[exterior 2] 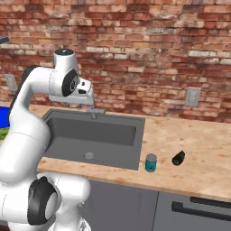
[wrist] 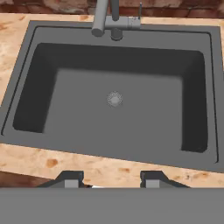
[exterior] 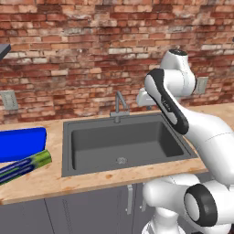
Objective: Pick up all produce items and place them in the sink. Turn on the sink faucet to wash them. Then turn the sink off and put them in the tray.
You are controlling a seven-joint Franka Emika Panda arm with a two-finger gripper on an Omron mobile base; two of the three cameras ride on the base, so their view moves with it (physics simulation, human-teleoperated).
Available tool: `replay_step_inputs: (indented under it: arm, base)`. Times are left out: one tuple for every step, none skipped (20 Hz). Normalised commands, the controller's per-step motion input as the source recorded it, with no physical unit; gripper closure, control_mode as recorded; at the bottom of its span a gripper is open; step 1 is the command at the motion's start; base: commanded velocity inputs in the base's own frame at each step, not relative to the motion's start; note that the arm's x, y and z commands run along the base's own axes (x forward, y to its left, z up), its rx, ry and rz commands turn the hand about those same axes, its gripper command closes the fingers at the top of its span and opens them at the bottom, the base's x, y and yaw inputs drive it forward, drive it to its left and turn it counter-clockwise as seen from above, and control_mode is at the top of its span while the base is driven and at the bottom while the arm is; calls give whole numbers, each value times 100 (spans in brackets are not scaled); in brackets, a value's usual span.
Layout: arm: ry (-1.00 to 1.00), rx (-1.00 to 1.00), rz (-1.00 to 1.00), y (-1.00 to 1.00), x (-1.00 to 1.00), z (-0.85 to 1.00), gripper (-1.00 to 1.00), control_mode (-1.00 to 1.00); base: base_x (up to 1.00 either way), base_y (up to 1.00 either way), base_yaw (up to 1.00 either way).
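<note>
Risk first: gripper [wrist: 112, 178] hangs above the sink [exterior: 68, 151], jaws apart w/ nothing between; produce item [exterior 2: 178, 157] lies well off on the counter [exterior 2: 194, 149] just beside a teal can [exterior 2: 150, 162], so a grab could bump the can or take it instead. Sink empty, faucet [exterior: 119, 106] dry. Tray [exterior: 20, 142] far side; contents unclear.

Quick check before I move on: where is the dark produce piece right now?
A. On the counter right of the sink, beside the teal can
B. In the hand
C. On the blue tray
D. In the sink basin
A: the dark produce piece lies on the counter beside the teal can, right of the sink.
</note>
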Motion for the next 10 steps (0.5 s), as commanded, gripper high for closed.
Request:
replay_step_inputs:
  arm:
    - [0, 0, 0, 0, -7, 0, -100, -100]
    - [0, 0, -4, 0, 0, 0, -100, -100]
    - [0, 3, -8, -14, 0, 0, -100, -100]
    - [0, 6, -10, -29, 0, 0, -100, -100]
    - [0, 10, -9, -58, 0, 0, -100, -100]
    - [1, 10, -9, -66, 0, 0, -100, -100]
    - [0, 12, -9, -79, 0, 0, -100, -100]
    - [3, 13, -11, -80, 0, 0, -100, -100]
    - [3, 12, -12, -75, 0, 0, -100, -100]
    - [4, 12, -11, -73, 0, 0, -100, -100]
  base:
    - [0, 0, 0]
    - [0, 0, 0]
    - [0, 0, 0]
    - [0, 0, 0]
    - [0, 0, 0]
    - [0, 0, 0]
    - [0, 0, 0]
    - [0, 0, 0]
    - [0, 0, 0]
    - [0, 0, 0]
